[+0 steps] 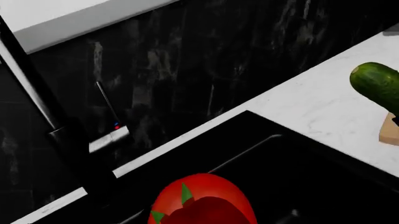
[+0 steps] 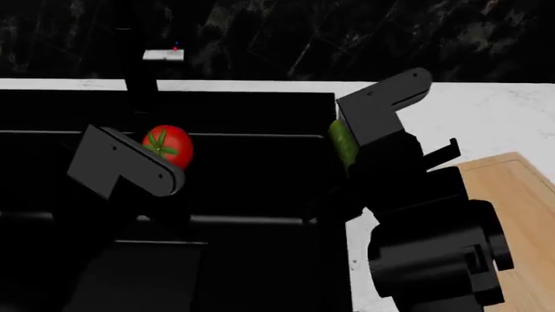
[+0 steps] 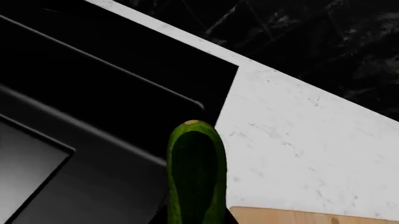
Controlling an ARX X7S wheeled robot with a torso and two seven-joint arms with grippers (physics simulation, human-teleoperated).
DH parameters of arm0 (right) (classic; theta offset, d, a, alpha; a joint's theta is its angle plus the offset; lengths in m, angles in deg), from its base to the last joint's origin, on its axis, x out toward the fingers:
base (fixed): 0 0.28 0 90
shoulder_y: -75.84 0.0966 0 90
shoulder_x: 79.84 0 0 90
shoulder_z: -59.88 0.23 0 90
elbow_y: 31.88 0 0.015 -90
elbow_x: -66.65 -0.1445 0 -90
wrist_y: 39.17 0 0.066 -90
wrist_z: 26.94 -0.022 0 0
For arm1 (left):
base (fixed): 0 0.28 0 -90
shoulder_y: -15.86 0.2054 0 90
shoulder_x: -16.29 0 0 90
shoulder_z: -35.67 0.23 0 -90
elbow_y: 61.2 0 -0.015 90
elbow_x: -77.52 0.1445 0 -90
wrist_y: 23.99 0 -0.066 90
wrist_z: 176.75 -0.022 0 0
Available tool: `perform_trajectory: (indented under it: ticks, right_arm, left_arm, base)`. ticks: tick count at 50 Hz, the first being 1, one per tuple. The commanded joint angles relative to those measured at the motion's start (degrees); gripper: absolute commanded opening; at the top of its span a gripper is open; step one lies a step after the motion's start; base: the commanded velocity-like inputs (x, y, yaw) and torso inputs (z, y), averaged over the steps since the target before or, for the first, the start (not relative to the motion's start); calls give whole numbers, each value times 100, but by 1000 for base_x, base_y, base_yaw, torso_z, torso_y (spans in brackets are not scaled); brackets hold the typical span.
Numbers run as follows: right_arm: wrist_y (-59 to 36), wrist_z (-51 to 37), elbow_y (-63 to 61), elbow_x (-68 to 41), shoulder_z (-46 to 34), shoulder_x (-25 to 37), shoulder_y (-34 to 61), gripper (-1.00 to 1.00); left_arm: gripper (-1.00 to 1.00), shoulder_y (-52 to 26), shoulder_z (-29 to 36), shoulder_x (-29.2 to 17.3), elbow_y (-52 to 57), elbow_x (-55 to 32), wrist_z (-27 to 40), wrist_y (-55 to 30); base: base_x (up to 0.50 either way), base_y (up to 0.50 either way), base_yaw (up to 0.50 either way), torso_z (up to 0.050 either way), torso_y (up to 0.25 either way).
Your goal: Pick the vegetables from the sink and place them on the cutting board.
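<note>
The left gripper (image 2: 165, 170) sits over the black sink (image 2: 251, 117), and a red tomato (image 2: 166, 147) with a green star-shaped top rests at its tip, right against the jaws. In the left wrist view the tomato (image 1: 203, 199) fills the near edge of the picture, with a dark shape across its lower part. The jaws seem to be clamped on the tomato, though their fingers are mostly hidden. Beyond the jaws stands a dark faucet (image 1: 74, 140) with a metal lever, in front of a black marble wall (image 1: 206, 60).

To the right, the right gripper (image 2: 351, 162) is held over the sink's right rim, where the basin meets the white marble counter (image 2: 485, 117). A slim dark green cucumber (image 2: 344, 144) pokes out ahead of its jaws, pointing toward the wall. In the right wrist view the cucumber (image 3: 195, 177) rises straight out from between the jaws, which grip it. Just to the right of these jaws lies the light wooden cutting board (image 2: 520, 208) on the counter.
</note>
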Motion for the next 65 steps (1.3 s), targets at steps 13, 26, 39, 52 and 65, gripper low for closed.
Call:
perform_trajectory:
  ticks: [13, 26, 39, 52, 65]
  right_arm:
    - [-398, 62, -47, 87, -74, 188, 555, -100]
    - [-588, 45, -288, 65, -26, 224, 475, -100]
    - [-581, 11, -504, 10, 120, 213, 382, -100]
    - [-825, -126, 52, 18, 141, -5, 598, -100]
    - [-680, -160, -12, -68, 381, -53, 619, -100]
  left_arm:
    - [-100, -437, -527, 430, -298, -683, 49, 90]
    - [-100, -755, -551, 668, -550, -791, 240, -146]
    - [-100, -1260, -619, 861, -771, -1457, -108, -1216]
    - [-100, -1980, -691, 1218, -2171, -1817, -137, -1611]
    - [-100, -1693, -321, 1069, -2544, -1827, -55, -1408]
  base:
    - [0, -500, 0, 0, 0]
    - [0, -500, 0, 0, 0]
    - [0, -500, 0, 0, 1]
    - [0, -48, 0, 0, 0]
    - [0, 0, 0, 0, 1]
